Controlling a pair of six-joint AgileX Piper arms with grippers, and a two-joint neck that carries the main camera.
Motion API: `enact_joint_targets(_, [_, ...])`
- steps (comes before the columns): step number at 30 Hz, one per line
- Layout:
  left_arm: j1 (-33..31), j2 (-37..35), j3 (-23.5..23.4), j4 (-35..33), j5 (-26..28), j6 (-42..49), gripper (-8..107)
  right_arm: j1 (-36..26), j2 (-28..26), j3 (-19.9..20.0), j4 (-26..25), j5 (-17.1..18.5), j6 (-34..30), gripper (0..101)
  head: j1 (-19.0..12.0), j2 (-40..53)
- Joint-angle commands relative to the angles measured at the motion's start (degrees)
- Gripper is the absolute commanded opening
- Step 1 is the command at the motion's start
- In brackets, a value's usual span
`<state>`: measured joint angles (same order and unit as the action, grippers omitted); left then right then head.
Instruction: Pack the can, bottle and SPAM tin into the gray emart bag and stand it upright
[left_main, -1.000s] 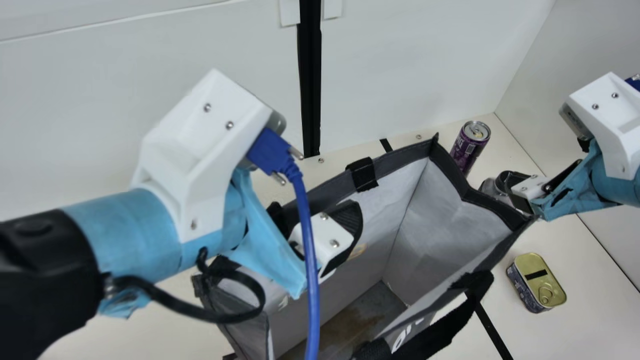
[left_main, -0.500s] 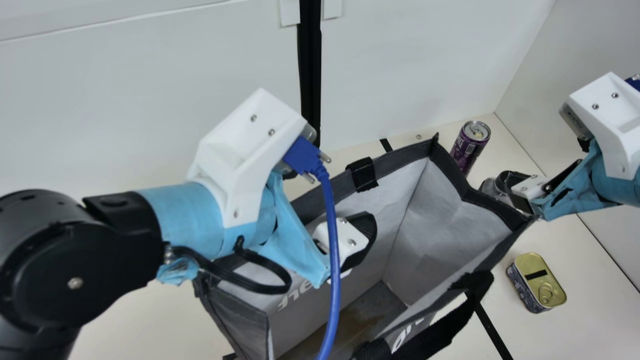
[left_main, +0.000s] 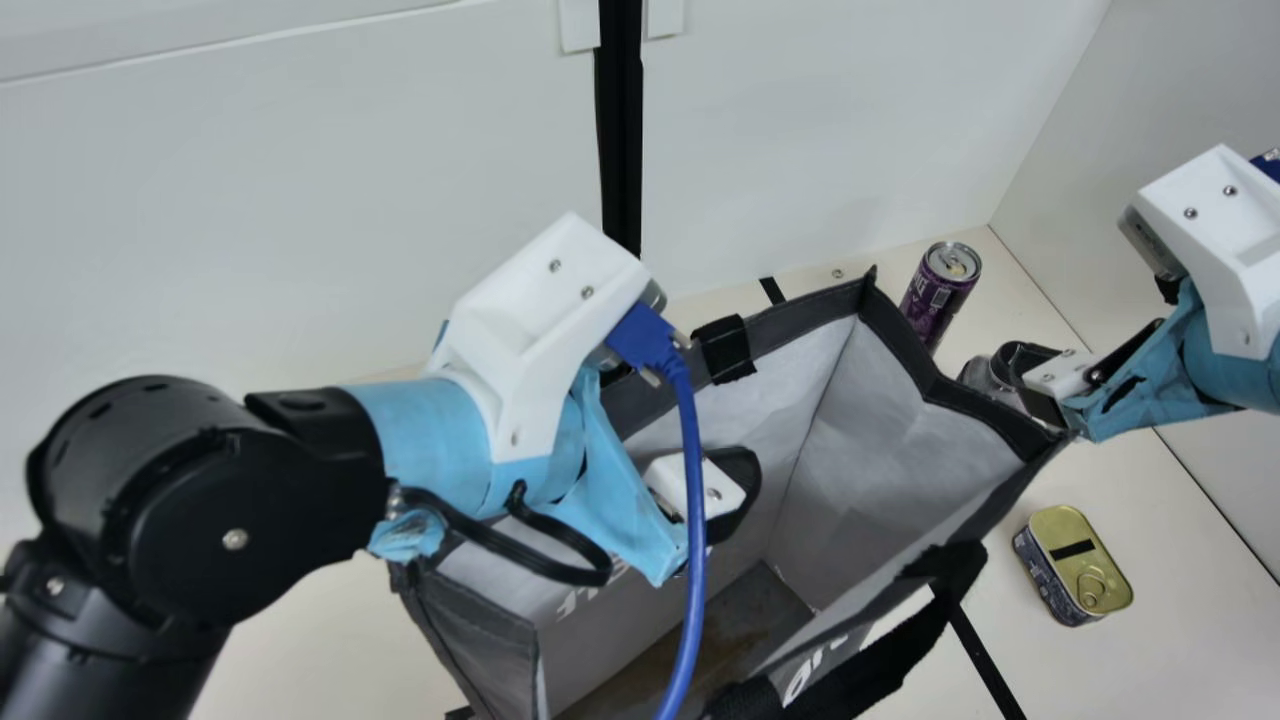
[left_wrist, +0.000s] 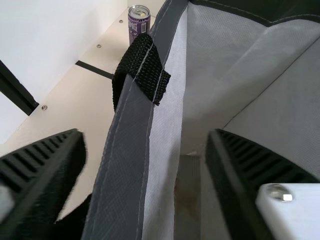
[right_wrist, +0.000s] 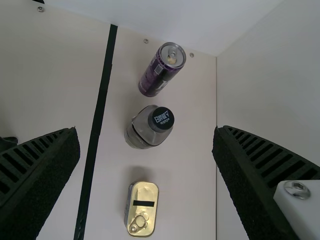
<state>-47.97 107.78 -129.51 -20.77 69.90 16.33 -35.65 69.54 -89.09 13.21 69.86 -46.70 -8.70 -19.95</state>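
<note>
Jaws of the left gripper (left_main: 722, 485): spread, with the far wall of the gray emart bag (left_main: 880, 440) seen between them, not pinched
Jaws of the right gripper (left_main: 1035, 378): spread, held above the table (left_main: 1180, 620) beside the bag, nothing gripped
Bag: stood upright and open, its black handle (left_main: 870, 670) draped at the near side
Can (left_main: 938, 297): purple, stood upright on the table just outside the bag, near the back wall
Bottle (right_wrist: 140, 135): black-capped, set on the table between can and tin
SPAM tin (left_main: 1075, 565): laid flat outside the bag, gold pull-ring lid facing up
Blue cable (left_main: 690, 470): hung from the left wrist, seen across the bag's mouth
</note>
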Motion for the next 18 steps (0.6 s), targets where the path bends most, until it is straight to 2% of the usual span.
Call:
enact_joint_targets(1, [-0.03, 0.08, 0.17, 0.19, 0.0, -0.05, 43, 0.0, 0.0, 0.0, 0.0, 0.0, 0.0, 95, -1.3, -0.05])
enact_joint_targets(9, [-0.02, -0.5, 0.6, 2.31, 0.0, -0.46, -8, 0.0, 0.0, 0.0, 0.0, 0.0, 0.0, 95, -1.3, -0.05])
enact_joint_targets(18, [-0.27, -1.83, 0.2, 7.02, 0.0, -2.44, -8, 0.0, 0.0, 0.0, 0.0, 0.0, 0.0, 95, -1.3, -0.05])
